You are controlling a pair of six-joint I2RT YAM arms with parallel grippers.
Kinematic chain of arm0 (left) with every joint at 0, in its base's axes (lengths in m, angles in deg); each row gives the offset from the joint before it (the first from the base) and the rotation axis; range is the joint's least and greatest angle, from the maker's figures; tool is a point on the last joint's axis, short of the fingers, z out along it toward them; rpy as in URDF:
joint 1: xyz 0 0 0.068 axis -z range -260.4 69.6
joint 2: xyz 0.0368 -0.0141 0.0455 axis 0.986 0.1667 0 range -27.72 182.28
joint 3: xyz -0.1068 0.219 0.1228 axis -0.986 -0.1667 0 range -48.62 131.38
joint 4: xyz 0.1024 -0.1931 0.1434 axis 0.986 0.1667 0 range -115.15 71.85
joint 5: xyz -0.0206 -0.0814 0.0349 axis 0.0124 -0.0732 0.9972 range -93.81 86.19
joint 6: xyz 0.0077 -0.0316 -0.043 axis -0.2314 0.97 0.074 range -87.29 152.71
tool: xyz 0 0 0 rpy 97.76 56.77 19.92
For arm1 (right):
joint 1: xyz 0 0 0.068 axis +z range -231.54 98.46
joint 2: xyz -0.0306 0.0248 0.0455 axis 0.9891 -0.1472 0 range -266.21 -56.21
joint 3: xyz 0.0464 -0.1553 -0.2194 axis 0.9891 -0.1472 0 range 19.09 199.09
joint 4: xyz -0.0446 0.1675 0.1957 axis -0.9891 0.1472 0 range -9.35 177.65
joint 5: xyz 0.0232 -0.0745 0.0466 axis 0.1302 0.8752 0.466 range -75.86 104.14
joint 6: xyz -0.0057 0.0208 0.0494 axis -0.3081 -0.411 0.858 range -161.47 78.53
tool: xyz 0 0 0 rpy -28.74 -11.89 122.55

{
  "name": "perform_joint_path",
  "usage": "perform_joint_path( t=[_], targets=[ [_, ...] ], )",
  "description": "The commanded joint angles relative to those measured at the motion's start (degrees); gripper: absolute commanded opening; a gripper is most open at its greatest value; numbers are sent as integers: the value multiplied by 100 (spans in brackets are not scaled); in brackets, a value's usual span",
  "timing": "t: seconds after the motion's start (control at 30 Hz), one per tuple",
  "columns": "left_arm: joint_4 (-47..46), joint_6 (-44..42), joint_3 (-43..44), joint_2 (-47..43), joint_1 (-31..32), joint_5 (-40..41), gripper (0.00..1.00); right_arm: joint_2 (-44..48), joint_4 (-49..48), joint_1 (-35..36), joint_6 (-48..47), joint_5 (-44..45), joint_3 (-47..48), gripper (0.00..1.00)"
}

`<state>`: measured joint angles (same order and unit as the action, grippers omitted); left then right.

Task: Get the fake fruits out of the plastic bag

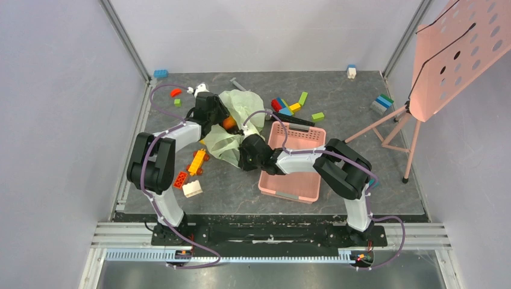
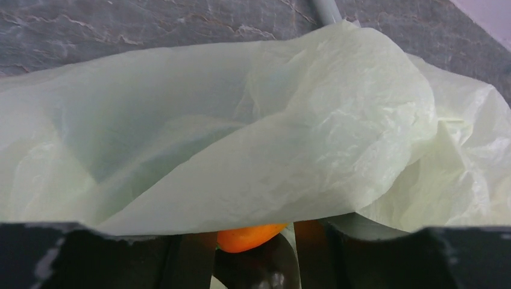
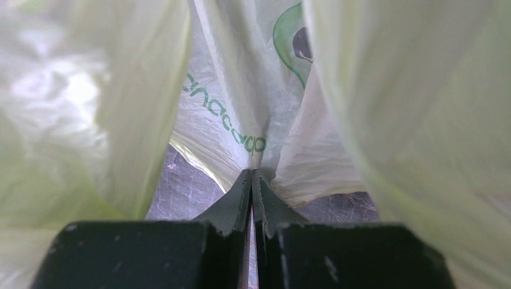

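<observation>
1. Top external: the plastic bag (image 1: 222,144) lies crumpled on the dark surface (image 1: 349,186), left of centre, between the two arms.
   - The left end effector (image 1: 224,120) is at the bag's upper left edge, and an orange fruit (image 1: 229,123) shows right at its tip.
   - The right end effector (image 1: 242,150) reaches in from the right and meets the bag's lower right fold.
   - A pink basket (image 1: 289,194) sits just right of the bag, under the right forearm.
   - Toy blocks (image 1: 196,162) are scattered to the left, with more behind the basket.
   - A pink perforated stand (image 1: 452,48) is at far right.

2. Left wrist: pale green film of the plastic bag (image 2: 271,138) fills nearly the whole view, with one fold draped over the fingers.
   - The orange fruit (image 2: 250,236) peeks out beneath that fold, between the dark fingers of the left end effector (image 2: 250,253).
   - The fingers sit partly open on either side of the fruit and do not grip it.
   - A dark, shiny fruit shows just below the orange one.

3. Right wrist: the right end effector (image 3: 252,186) has its fingers pressed fully together, pinching a gathered pleat of the plastic bag (image 3: 241,108).
   - Film hangs on both sides of the pinch.
   - Green print (image 3: 229,123) runs along the pinched sheet.
   - A patch of surface shows below the film.
</observation>
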<state>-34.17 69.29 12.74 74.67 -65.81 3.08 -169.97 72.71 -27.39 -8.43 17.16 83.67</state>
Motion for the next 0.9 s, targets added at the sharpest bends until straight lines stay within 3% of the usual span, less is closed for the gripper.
perform_joint_path(
  t=[0.0, 0.37, 0.73, 0.87],
  targets=[
    [-75, -146, 256, 169, -9, -414, 54, -330, 614, 70, 10, -92, -270, 3],
    [731, -205, 1075, 878, -2, -436, 58, -347, 592, 68, 10, -120, -269, 3],
    [1493, -318, 1272, 1120, 0, -339, 57, -401, 557, 69, 9, -164, -242, 3],
    [1347, -348, 1071, 984, 0, -495, 66, -400, 559, 74, 3, -162, -256, 3]
  ],
)
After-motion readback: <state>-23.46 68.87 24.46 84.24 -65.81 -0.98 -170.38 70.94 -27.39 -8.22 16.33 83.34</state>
